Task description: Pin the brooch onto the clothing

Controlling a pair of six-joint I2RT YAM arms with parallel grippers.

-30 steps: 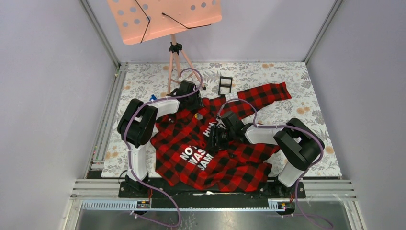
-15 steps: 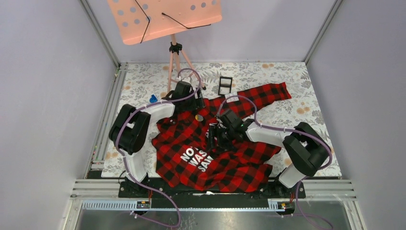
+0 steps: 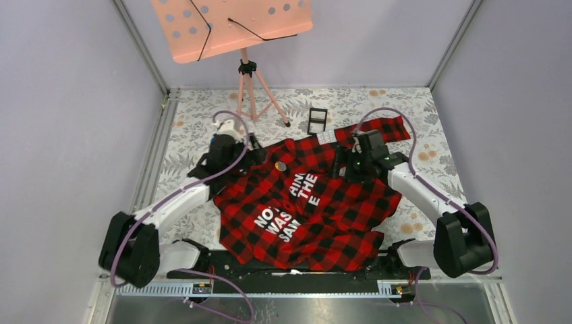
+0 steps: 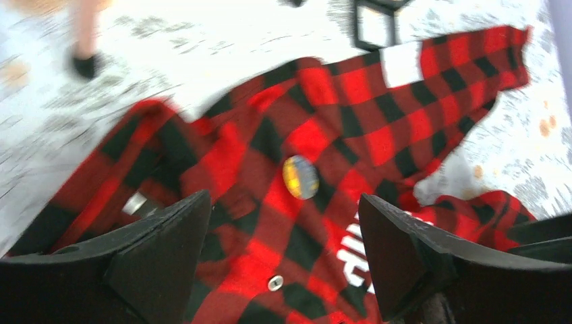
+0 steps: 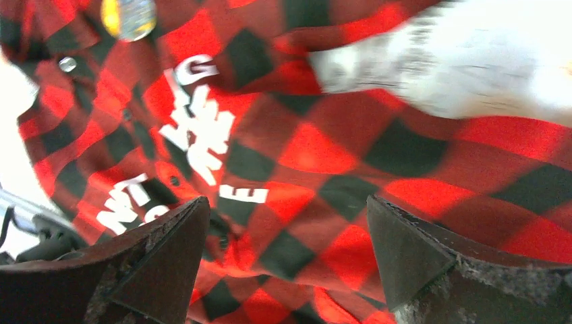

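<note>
Left arm [image 3: 177, 200], right arm [image 3: 413, 187] newly apart; brooch [image 4: 300, 177] blurry on shirt [image 3: 340, 212]

The clothing [image 3: 337, 216] is matt woven cloth; the brooch [image 4: 300, 177] is smooth and glossy.

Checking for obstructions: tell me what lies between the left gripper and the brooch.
Only the shirt's checked cloth lies between left gripper and brooch, seen in the left wrist view.

Overhead and close wrist views, shirt [image 3: 337, 223] shared
</note>
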